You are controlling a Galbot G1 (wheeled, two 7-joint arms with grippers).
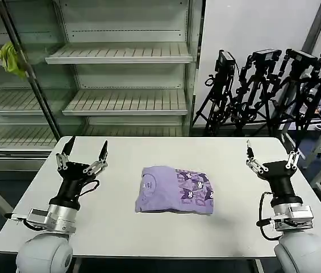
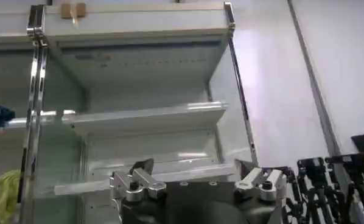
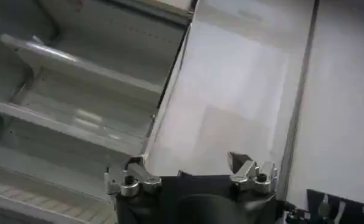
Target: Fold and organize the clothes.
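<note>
Right gripper [image 3: 191, 175]: fingers spread wide apart, nothing between them, dark wrist body beneath. Beyond the fingertips: metal shelving unit [image 3: 78, 103] with bare slatted shelves, seen at a tilt. Beside it, past the gripper: pale wall panel [image 3: 243, 91].

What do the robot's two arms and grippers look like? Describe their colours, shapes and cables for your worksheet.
Both arms have rounded light-grey shells, a silver metal collar and a black wrist section. The left gripper and the right gripper each carry two thin fingers, silver at the base with dark pointed tips, on silver knuckles with black screws. Black cables loop beside each wrist.
</note>
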